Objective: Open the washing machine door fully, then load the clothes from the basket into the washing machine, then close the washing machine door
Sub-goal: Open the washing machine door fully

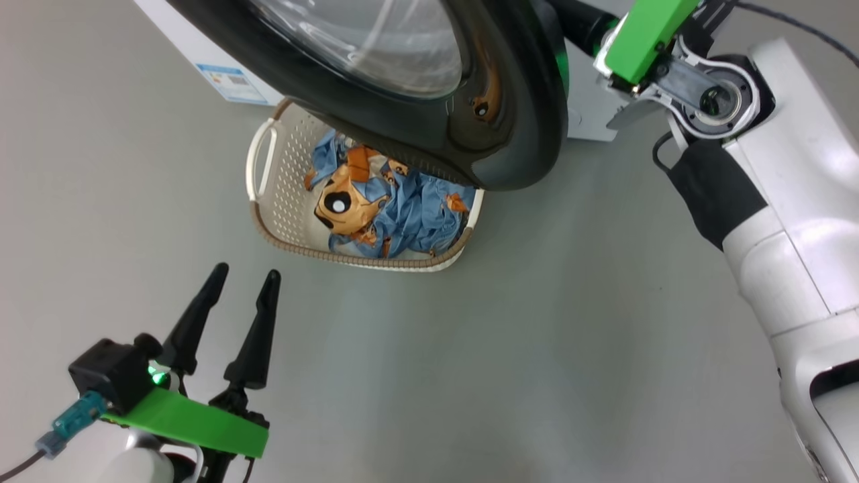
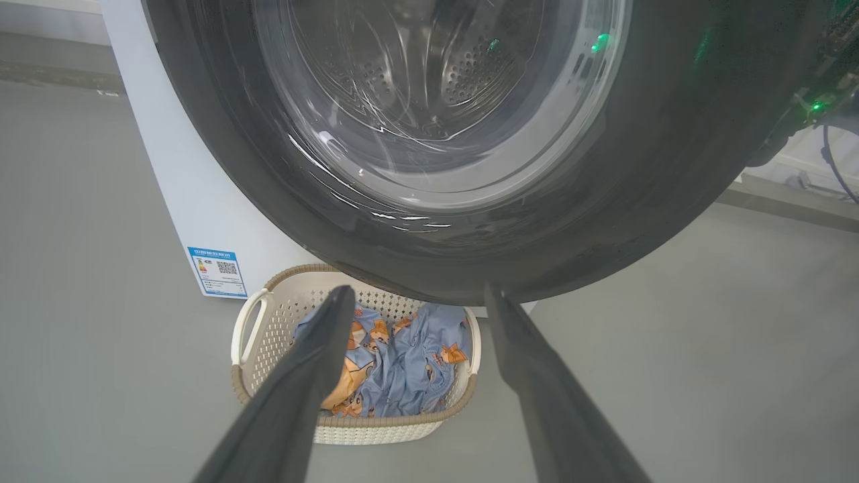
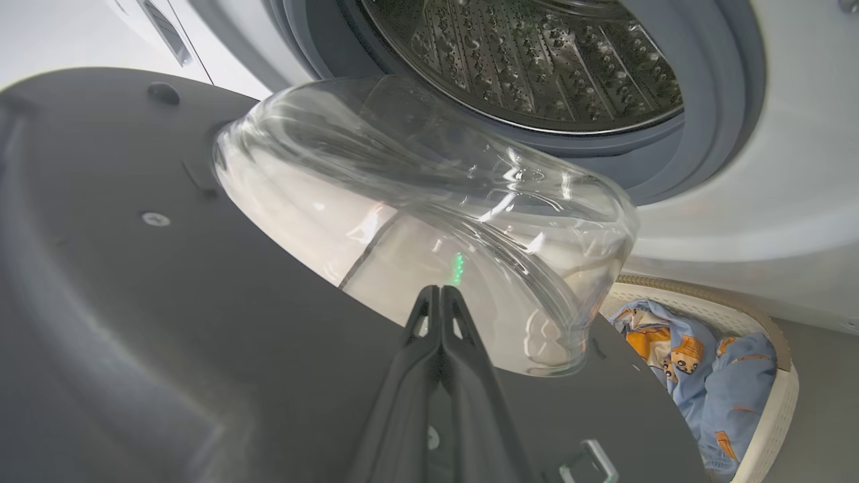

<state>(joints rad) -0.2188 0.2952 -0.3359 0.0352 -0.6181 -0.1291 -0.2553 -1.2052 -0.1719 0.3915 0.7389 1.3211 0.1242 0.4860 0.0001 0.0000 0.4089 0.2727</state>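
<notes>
The washing machine door (image 1: 517, 134), a black ring around a clear glass bowl, stands swung out over the basket (image 1: 282, 201). The cream basket sits on the floor against the washing machine (image 1: 201, 50) and holds the light blue clothes (image 1: 402, 215) with orange figures. My left gripper (image 1: 245, 274) hovers open and empty in front of the basket (image 2: 268, 349), fingers pointing at the clothes (image 2: 416, 362). My right gripper (image 3: 439, 295) is shut with nothing in it, lying along the door's inner side (image 3: 168, 302) beside the glass bowl (image 3: 429, 201). The steel drum (image 3: 523, 60) is exposed.
Grey floor (image 1: 537, 349) spreads open around the basket. A blue label (image 2: 218, 272) marks the machine's lower front. My right arm (image 1: 792, 221) runs down the right side of the head view. A dark cable (image 2: 835, 168) hangs at the far right.
</notes>
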